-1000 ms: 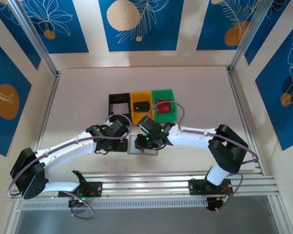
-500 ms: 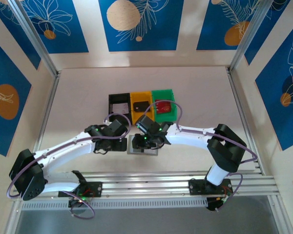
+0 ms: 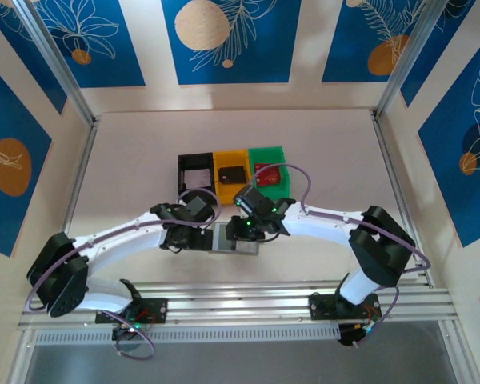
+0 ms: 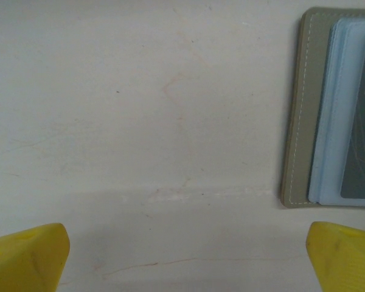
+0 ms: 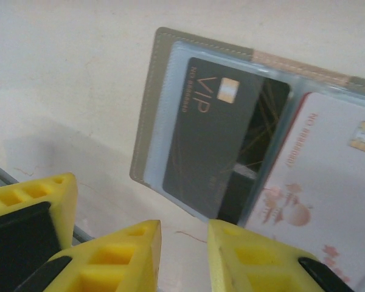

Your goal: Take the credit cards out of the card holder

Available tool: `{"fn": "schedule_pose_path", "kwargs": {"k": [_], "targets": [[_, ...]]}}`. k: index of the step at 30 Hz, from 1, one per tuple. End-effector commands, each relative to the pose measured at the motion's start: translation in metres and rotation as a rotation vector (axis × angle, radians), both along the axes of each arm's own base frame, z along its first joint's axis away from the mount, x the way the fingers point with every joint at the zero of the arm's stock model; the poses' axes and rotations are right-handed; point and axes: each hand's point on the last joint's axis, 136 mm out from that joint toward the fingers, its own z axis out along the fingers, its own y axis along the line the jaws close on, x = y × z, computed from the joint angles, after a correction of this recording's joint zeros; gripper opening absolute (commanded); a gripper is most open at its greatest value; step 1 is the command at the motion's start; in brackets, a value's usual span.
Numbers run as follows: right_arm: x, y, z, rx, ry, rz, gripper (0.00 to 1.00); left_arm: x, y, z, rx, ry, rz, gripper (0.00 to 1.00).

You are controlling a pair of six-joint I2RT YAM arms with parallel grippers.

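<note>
Card holder (image 3: pixel 226 239) lies open and flat on the table (image 3: pixel 144 160), on the near side of the 3 bins (image 3: pixel 231 154), with a dark card (image 5: pixel 216 146) and a white card (image 5: pixel 328 182) in its pockets. Left gripper (image 4: pixel 184 258) stands spread wide and empty just left of it. Right gripper (image 5: pixel 184 243) sits over its right part, jaws narrowly apart, gripping nothing.

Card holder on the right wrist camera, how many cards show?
2 in the card holder: a dark VIP card in the left panel, a white card in the right panel. Others may hide behind them.
</note>
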Motion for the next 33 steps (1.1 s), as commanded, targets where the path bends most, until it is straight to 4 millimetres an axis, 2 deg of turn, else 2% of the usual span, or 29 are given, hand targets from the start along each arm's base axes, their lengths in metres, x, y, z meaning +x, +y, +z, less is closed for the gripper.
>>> {"fn": "schedule_pose_path", "kwargs": {"k": [1,6,18,33], "targets": [[-0.004,-0.002,0.005,0.053,0.010,0.019,0.27,0.003,-0.013,-0.001,-0.048,0.030,0.005,1.00],[0.000,-0.006,-0.002,0.065,0.038,-0.005,0.27,0.003,-0.019,-0.009,-0.053,0.054,0.009,1.00],[0.006,-0.002,-0.016,0.056,0.072,-0.013,0.27,0.002,-0.024,-0.029,-0.040,0.106,0.020,1.00],[0.015,0.002,-0.030,0.044,0.079,-0.017,0.27,-0.010,-0.018,-0.056,-0.027,0.158,0.036,1.00]]}}
